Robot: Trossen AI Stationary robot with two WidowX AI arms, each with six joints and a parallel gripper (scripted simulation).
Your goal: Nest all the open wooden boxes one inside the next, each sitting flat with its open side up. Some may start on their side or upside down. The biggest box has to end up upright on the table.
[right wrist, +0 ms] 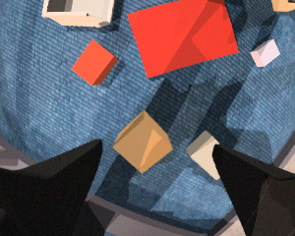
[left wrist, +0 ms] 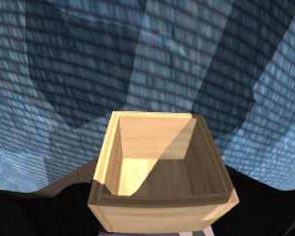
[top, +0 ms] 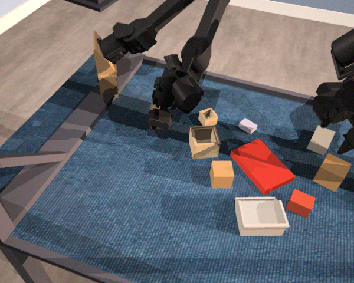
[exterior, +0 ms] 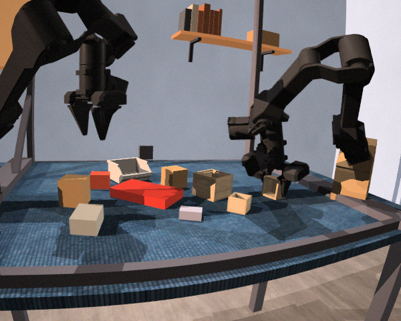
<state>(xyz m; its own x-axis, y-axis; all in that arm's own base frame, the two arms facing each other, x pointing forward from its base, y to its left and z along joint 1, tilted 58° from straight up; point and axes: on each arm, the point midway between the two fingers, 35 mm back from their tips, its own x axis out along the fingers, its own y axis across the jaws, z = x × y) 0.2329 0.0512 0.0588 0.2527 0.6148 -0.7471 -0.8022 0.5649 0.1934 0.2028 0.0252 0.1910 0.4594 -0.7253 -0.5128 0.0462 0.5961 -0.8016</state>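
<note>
The largest open box (top: 201, 150) (exterior: 202, 186) stands upright. The smallest open box (top: 208, 121) (exterior: 236, 205) stands upright close beside it, toward the rail. The middle-sized box (exterior: 270, 188) (left wrist: 159, 216) lies on its side, its opening facing the exterior camera. My left gripper (top: 159, 114) (exterior: 278, 182) (left wrist: 154, 155) has its fingers against two opposite walls of this box, shut on it at the table; in the top view a finger hides most of the box. My right gripper (top: 332, 138) (exterior: 93, 136) (right wrist: 159, 147) is open and empty, high above the table.
A red slab (top: 262, 164) (exterior: 142, 193), orange block (top: 222, 173), lilac block (top: 248, 125), red block (top: 300, 202), brown block (top: 332, 172) (right wrist: 143, 143), beige block (top: 320, 140) and white bin (top: 261, 230) stand around. A tall tan box (exterior: 352, 182) is by the left arm's base.
</note>
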